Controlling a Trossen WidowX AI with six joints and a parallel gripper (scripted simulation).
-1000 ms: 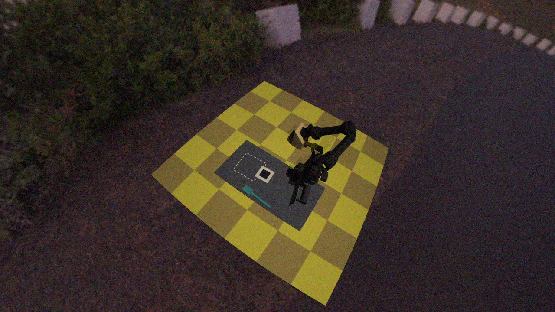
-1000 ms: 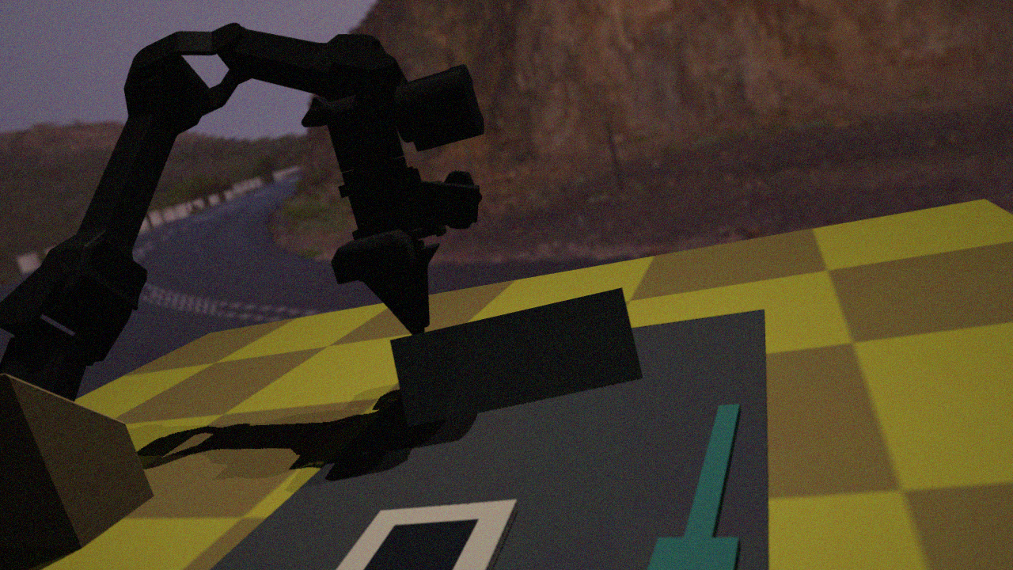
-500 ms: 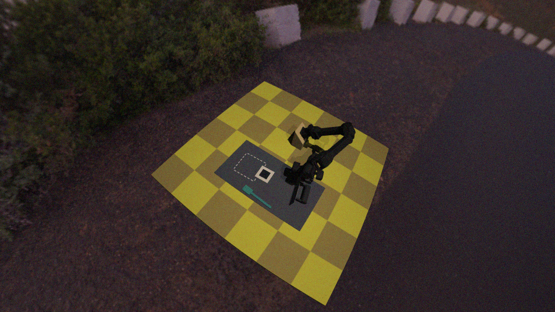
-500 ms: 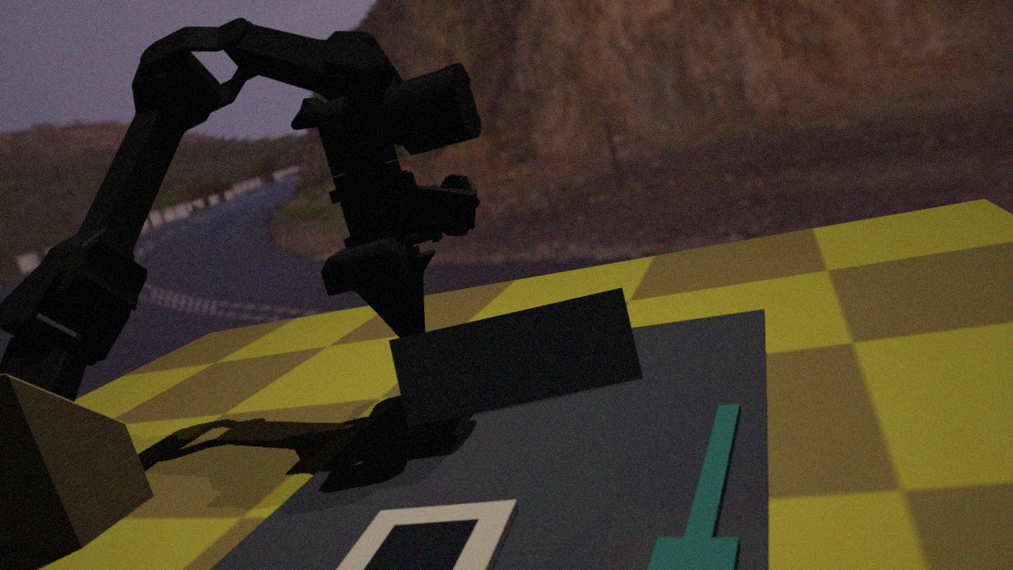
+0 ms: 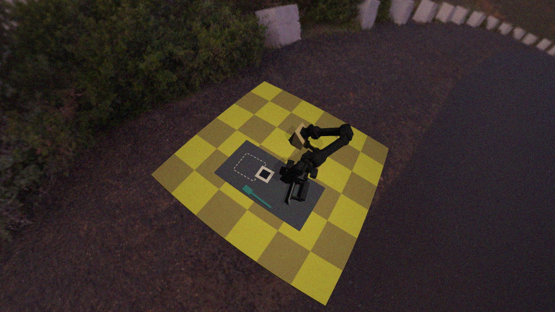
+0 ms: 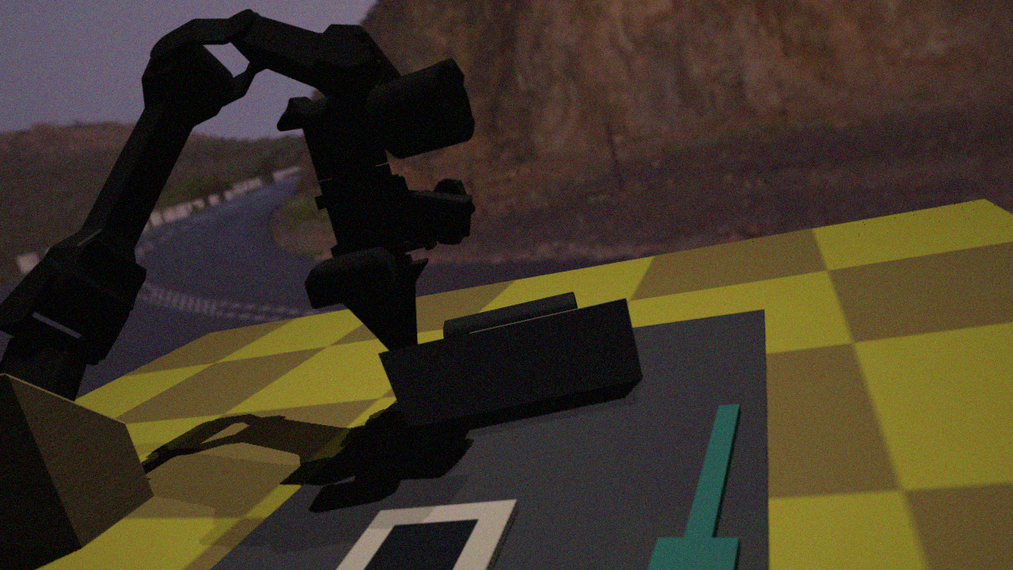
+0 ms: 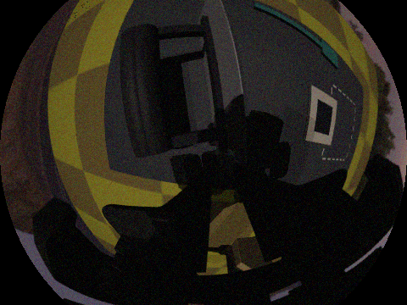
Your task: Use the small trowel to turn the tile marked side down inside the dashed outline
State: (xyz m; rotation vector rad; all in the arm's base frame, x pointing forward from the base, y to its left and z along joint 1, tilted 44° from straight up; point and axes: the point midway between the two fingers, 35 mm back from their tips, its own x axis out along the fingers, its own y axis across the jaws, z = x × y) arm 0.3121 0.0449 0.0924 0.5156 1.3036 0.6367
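Observation:
The tile (image 5: 265, 174) (image 6: 432, 542) (image 7: 325, 119), pale-rimmed with a dark square, lies flat, square side up, at the edge of the dashed outline (image 5: 243, 175) (image 7: 337, 159) and mostly outside it. A dark trowel (image 5: 290, 193) (image 6: 510, 368) (image 7: 226, 51) with a flat plate and a bar handle stands tilted on its plate's long edge. My gripper (image 6: 405, 343) (image 7: 220, 170) points down at the trowel's arm-side end; its fingers are slightly open. The dark shapes hide whether they touch it; I see nothing held. A teal tool (image 5: 256, 196) (image 6: 714, 468) (image 7: 297, 26) with a square blade lies flat near the mat's edge.
The grey mat (image 5: 233, 155) (image 6: 580, 454) (image 7: 271, 85) lies on a yellow-and-brown checkered table (image 5: 248, 240) (image 6: 935, 368) (image 7: 61, 102). A brown block (image 5: 298, 138) (image 6: 85, 454) stands beside the arm, off the mat.

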